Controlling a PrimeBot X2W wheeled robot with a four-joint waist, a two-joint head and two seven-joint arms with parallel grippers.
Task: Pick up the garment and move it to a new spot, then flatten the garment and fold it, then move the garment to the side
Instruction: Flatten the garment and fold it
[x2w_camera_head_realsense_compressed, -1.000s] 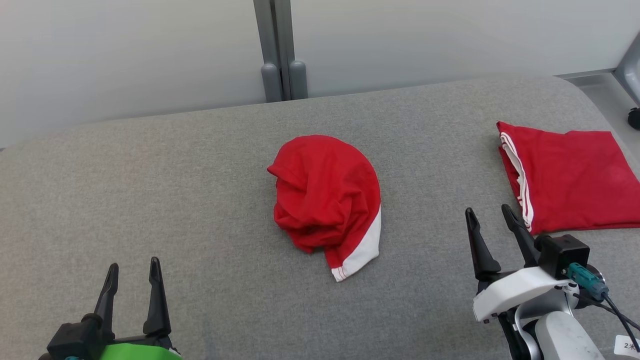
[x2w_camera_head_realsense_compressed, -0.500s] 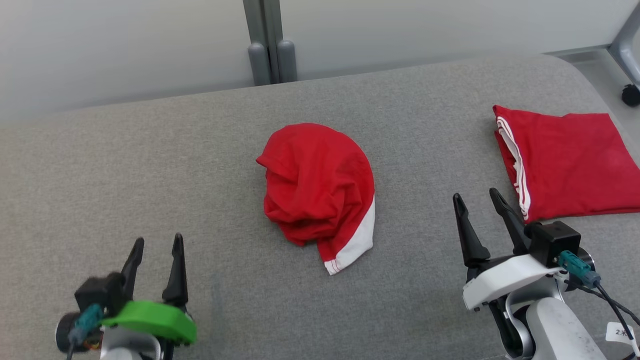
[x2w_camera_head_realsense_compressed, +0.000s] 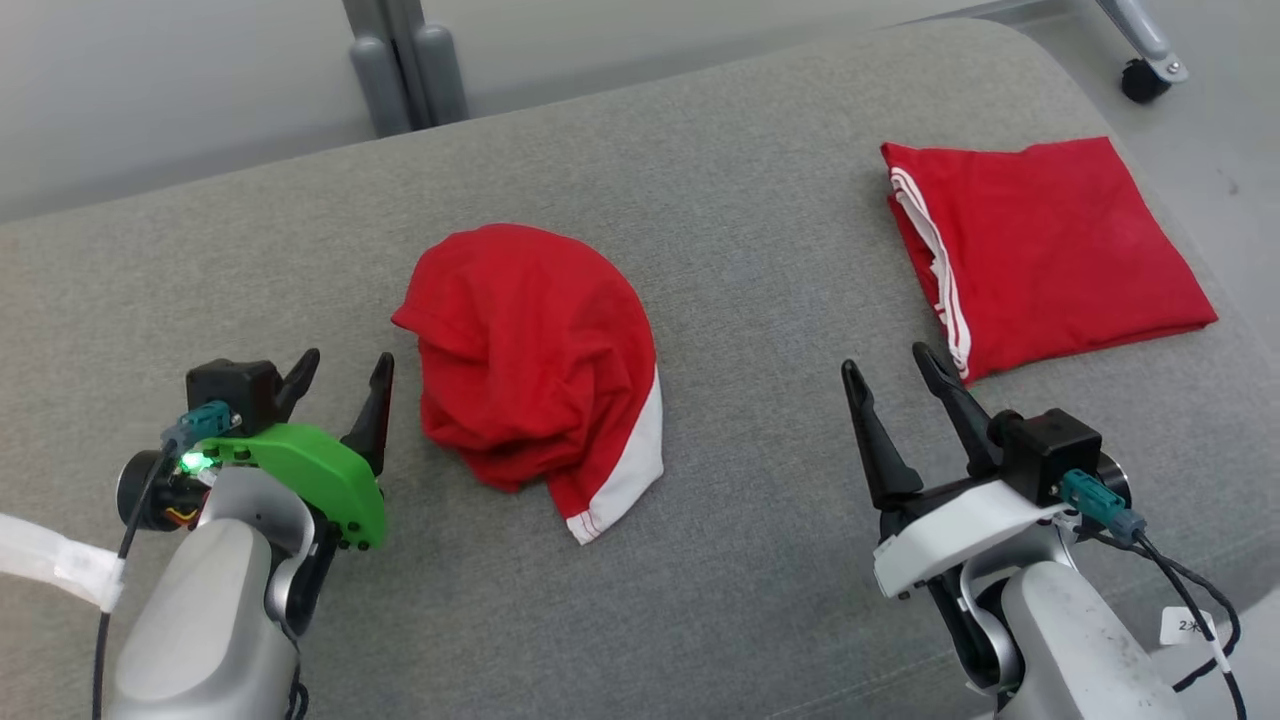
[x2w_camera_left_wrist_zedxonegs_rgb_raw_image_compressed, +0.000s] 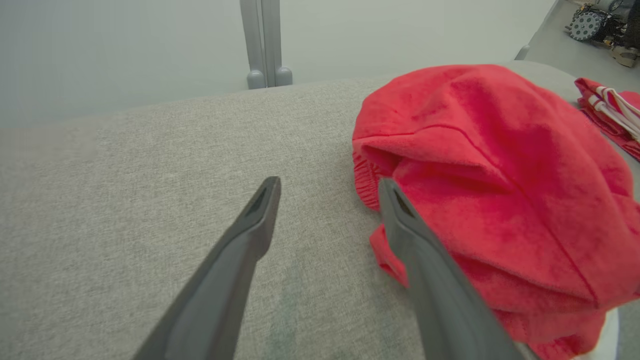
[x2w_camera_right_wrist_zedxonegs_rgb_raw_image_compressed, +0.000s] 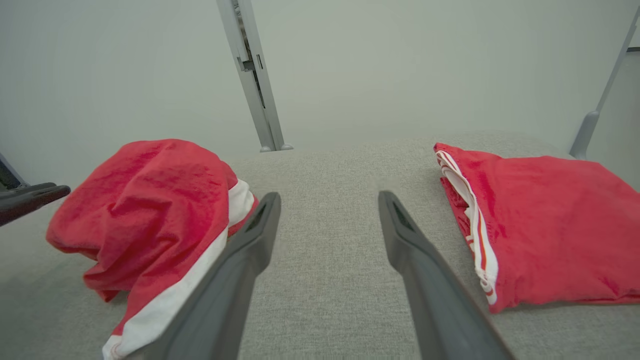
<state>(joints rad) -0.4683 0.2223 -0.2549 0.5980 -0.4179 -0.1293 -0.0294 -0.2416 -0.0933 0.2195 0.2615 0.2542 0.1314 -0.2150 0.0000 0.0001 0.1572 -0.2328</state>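
Left gripper (x2w_camera_head_realsense_compressed: 348, 358) low over the desk (x2w_camera_head_realsense_compressed: 740, 240), jaws released, empty, just beside crumpled red garment (x2w_camera_head_realsense_compressed: 530, 370). Right gripper (x2w_camera_head_realsense_compressed: 885, 360) likewise released, empty, near folded red garment (x2w_camera_head_realsense_compressed: 1050, 240).

grey fabric surface (x2w_camera_head_realsense_compressed: 750, 200) | pale wall (x2w_camera_head_realsense_compressed: 150, 90) | grey post (x2w_camera_head_realsense_compressed: 400, 60) | caster (x2w_camera_head_realsense_compressed: 1140, 80), perhaps a chair's

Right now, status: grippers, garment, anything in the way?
Left gripper open, beside crumpled garment. Right gripper open, over bare cushion. Crumpled garment not gripped. Path clear; folded red garment lies far right.
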